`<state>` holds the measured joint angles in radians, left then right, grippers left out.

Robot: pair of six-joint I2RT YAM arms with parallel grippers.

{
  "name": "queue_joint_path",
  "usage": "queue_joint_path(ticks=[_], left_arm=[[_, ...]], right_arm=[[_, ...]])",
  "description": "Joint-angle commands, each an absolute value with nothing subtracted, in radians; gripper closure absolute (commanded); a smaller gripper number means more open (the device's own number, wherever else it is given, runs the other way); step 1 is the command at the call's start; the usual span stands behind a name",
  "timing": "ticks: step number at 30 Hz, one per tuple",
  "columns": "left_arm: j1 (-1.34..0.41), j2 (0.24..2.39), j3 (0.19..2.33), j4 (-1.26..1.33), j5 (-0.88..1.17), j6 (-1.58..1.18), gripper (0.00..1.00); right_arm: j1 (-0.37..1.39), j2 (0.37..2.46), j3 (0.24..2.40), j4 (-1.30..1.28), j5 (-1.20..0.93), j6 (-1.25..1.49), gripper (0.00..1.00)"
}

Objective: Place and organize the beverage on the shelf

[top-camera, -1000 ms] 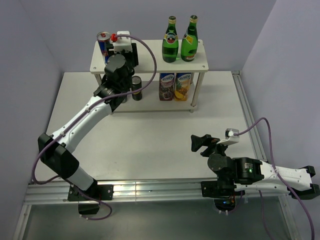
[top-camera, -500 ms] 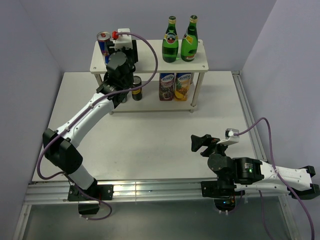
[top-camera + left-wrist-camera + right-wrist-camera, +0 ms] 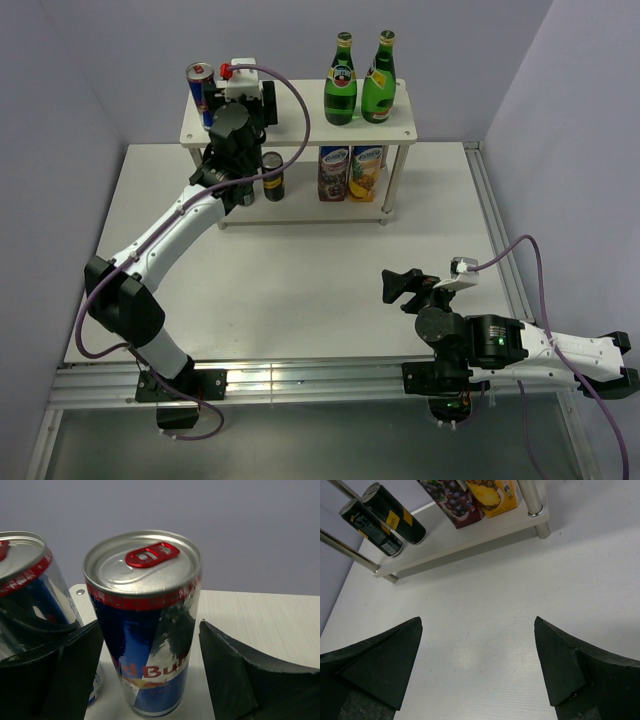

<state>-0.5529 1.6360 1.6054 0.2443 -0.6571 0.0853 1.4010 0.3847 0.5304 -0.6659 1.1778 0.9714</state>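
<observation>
the left arm [image 3: 170,225] is reaching over the top board of the shelf [image 3: 395,132], with its jaws spread on either side of a blue-and-silver can [image 3: 145,630]. this can is standing upright at the board's left end. a clear gap is showing on its right, while the left finger [image 3: 75,670] is sitting so close that i cannot tell whether it is touching. a second blue-and-silver can [image 3: 25,590] is standing just beside it, to the left. two green bottles [image 3: 342,85] [image 3: 378,82] are standing together at the board's right end. on the lower board, two dark cans [image 3: 394,514] [image 3: 370,527] are standing near two juice cartons [image 3: 333,172] [image 3: 366,172]. the right arm [image 3: 480,340] is hanging low over the desk [image 3: 300,270], well apart from the shelf, its jaws spread wide and gripping nothing.
</observation>
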Motion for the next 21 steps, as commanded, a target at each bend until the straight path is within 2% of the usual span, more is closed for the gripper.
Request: queue_joint_path(ticks=[1,5,14,21], left_arm=[[-0.541,1.605,1.595,0.247,-0.640,0.074,0.18],[-0.542,1.598,1.591,0.233,-0.620,0.057,0.09],[-0.542,1.559,1.557,0.183,-0.578,0.009,0.01],[-0.560,1.482,1.453,0.172,-0.560,-0.075,0.01]], right_arm=[[1.407,0.387,0.526,-0.652,1.213,0.988,0.00],[1.408,0.388,0.526,-0.655,1.213,0.991,0.00],[1.408,0.382,0.525,-0.655,1.213,0.991,0.00],[1.407,0.376,0.523,-0.655,1.215,0.993,0.00]])
